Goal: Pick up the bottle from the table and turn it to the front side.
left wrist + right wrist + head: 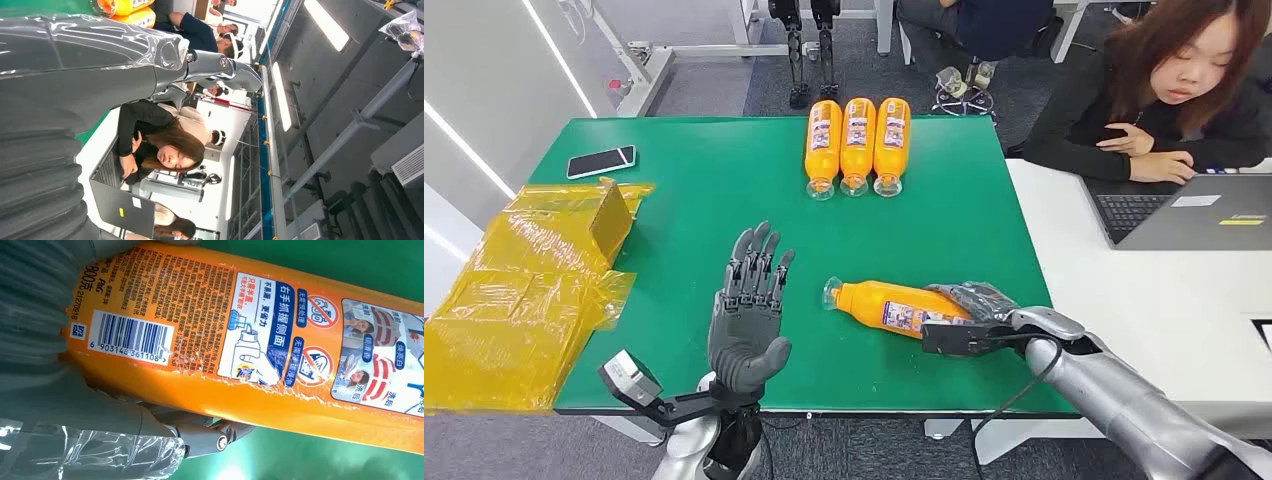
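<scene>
An orange bottle (886,305) lies on its side on the green table (704,210), clear cap toward the left. My right hand (977,318) wraps its fingers around the bottle's base end. In the right wrist view the bottle (260,335) shows its back label with a barcode, and the fingers sit under it. My left hand (749,315) stands palm-up and open to the left of the bottle, holding nothing; its thumb (220,70) shows in the left wrist view.
Three more orange bottles (857,143) lie side by side at the table's far edge. A phone (601,161) and crumpled yellow plastic wrap (529,290) sit at the left. A person (1164,90) works on a laptop (1184,210) at the white table on the right.
</scene>
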You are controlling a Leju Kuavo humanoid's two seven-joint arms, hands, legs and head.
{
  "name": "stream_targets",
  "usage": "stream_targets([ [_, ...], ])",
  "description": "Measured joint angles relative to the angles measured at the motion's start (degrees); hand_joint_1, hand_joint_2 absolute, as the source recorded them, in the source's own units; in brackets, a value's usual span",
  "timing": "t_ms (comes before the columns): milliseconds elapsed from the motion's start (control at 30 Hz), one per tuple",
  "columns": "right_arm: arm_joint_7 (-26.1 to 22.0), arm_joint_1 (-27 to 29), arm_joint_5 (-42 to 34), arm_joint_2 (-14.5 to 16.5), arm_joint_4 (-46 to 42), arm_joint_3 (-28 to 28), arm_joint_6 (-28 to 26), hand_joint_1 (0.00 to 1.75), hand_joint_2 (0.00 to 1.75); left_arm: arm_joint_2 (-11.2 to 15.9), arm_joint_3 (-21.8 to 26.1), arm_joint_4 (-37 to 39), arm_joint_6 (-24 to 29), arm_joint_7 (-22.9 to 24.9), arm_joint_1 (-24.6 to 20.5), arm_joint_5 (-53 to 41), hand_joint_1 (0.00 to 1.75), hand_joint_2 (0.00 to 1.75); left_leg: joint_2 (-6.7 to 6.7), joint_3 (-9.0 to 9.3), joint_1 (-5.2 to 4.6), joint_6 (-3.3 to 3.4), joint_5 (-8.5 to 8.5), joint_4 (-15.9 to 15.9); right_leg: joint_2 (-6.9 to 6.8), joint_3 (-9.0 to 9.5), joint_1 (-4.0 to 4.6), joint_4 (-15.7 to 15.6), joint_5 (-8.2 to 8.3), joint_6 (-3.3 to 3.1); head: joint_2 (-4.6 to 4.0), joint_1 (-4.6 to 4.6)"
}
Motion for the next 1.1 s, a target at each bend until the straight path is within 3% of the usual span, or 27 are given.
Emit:
stream_targets([
  [133, 0.0, 2.93, 3.23, -0.52, -3.58, -3.04, -4.22, 1.75, 1.75, 0.06, 0.01, -0.03, 0.48, -0.43, 0.58, -0.4, 0.0, 1.75, -0.01, -0.02, 0.0, 0.0, -0.01, 0.0, -0.01, -0.01, 0.0, 0.0, 0.0, 0.01, 0.0, 0.01],
  [300, 0.79, 10.49, 8.49, -2.01, -13.58, -10.41, -10.51, 1.75, 1.75, 0.23, 0.14, -0.45, 0.72, -0.78, 1.72, -2.01, 0.0, 1.75, -0.16, -0.31, -0.02, 0.01, -0.01, 0.0, -0.15, -0.24, -0.03, 0.01, -0.04, 0.0, 0.0, 0.01],
  [500, 1.6, 20.84, 11.07, -5.17, -28.63, -19.26, -12.18, 1.75, 1.75, 0.36, 0.51, -0.69, 1.07, -0.57, 1.75, -3.06, 0.0, 1.75, -0.42, -0.79, -0.05, 0.01, 0.0, 0.02, -0.39, -0.68, -0.07, 0.06, -0.06, 0.0, 0.0, 0.0],
  [700, -0.43, 28.68, 13.18, -7.52, -41.94, -26.86, -12.98, 1.75, 1.75, 0.99, 1.25, -0.68, 4.8, -1.64, 1.08, -3.88, 0.0, 1.75, -0.36, -1.03, -0.04, 0.0, -0.01, 0.0, -0.31, -0.96, -0.07, 0.07, -0.08, -0.01, -0.01, 0.01],
  [867, -1.29, 31.01, 16.2, -6.7, -45.62, -27.7, -14.08, 1.75, 1.75, 1.91, 2.73, -0.23, 7.0, -1.76, -0.12, -3.69, 0.0, 1.75, -0.36, -1.06, -0.02, -0.01, 0.01, -0.02, -0.32, -0.99, -0.07, 0.09, -0.08, -0.02, 0.0, 0.0],
  [1100, -1.45, 32.37, 21.77, -0.79, -46.3, -27.45, -17.81, 1.75, 1.75, 2.23, 4.55, 0.81, 5.55, -1.78, -1.56, -3.78, 0.0, 1.75, -0.33, -1.07, -0.03, -0.04, 0.03, -0.03, -0.31, -1.03, -0.06, 0.12, -0.08, -0.02, 0.0, 0.0],
])
